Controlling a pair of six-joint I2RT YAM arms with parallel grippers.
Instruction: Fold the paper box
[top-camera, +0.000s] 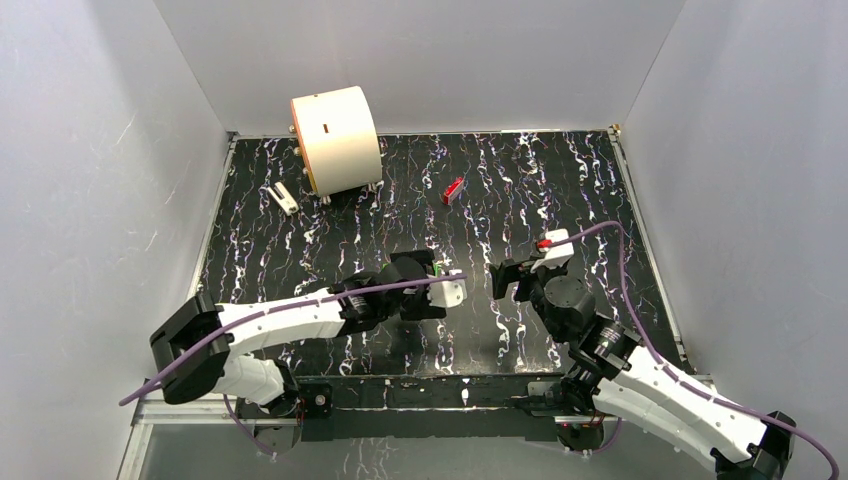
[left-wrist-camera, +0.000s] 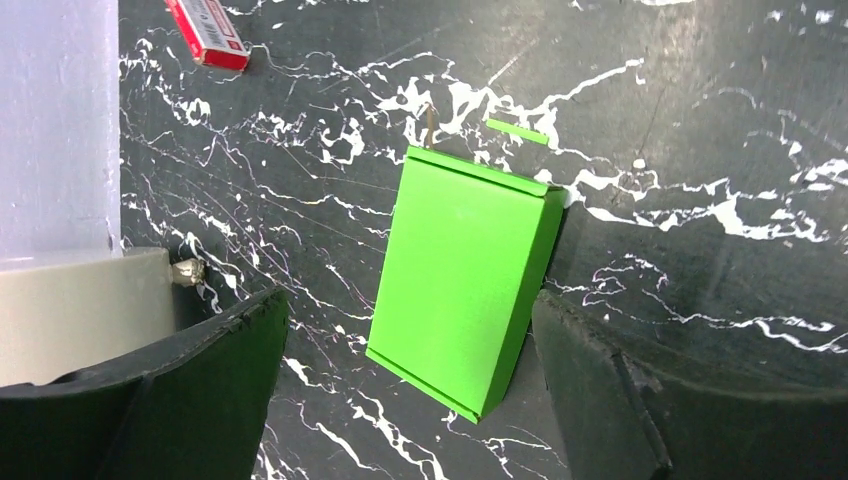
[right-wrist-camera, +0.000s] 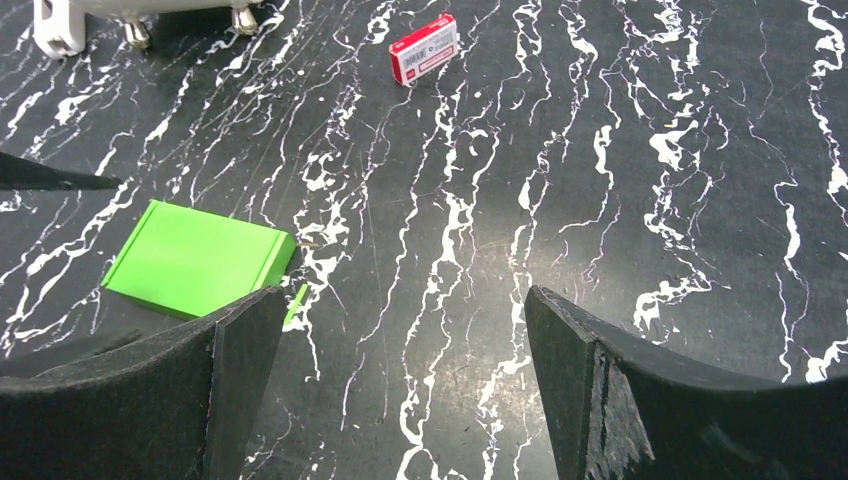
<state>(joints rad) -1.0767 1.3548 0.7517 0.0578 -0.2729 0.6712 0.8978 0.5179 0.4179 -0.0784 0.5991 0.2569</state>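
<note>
We see first the black table with white veins, which fills the floor between grey walls. At its far left side lies the large cream cylinder on its side, with its flat face toward the left. The two arms reach in from the near edge. The left gripper points toward the right arm, and its fingers are spread wide apart and hold nothing. The right gripper hangs over bare table with its fingers also wide apart and nothing between them. The paper box is bright green and closed, and it lies flat on the table in the near middle, directly under the left gripper. In the left wrist view its long axis runs away from the camera, leaning a little to the right at the far end, so this end points toward the right arm. The right finger stands just beside the box's long edge; we cannot tell if it touches. In the right wrist view the box is at the left, beside the left finger. The small red block lies well apart, farther back on the table. A thin green strip lies just beyond the box's far end.
</note>
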